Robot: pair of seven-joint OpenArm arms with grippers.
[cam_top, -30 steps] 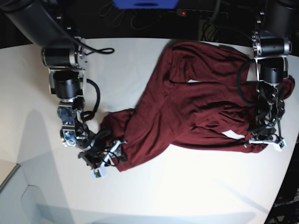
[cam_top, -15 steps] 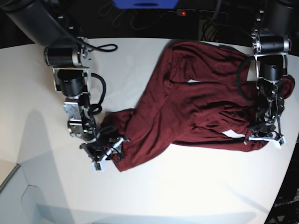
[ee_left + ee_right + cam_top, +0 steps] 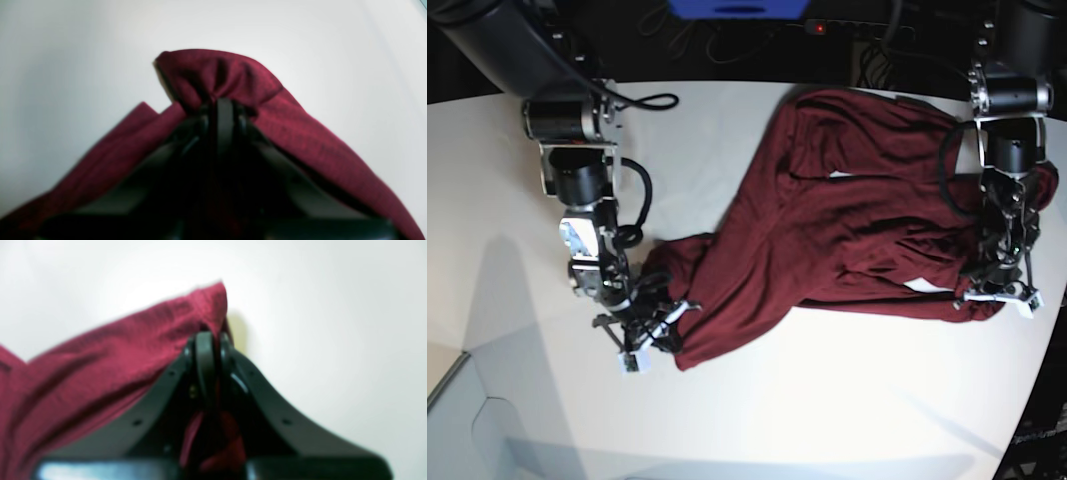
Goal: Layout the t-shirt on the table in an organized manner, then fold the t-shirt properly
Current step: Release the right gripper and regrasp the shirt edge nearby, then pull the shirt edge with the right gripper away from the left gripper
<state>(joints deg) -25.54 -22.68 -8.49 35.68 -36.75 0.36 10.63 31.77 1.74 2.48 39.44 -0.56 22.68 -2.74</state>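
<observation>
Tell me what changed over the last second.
The right hand slid in toward the t-shirt and closed on its near corner; before, it stood open beside the cloth. The left hand stayed shut on the opposite corner, and the shirt lies bunched on the table as before.

Beyond the far edge I see a blue object (image 3: 739,8) at the top of my base view. Just right of it, a white power strip (image 3: 859,30) shows a red light (image 3: 819,28).

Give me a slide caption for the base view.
Both grippers pinch opposite ends of the rumpled maroon t-shirt on the white table.
</observation>
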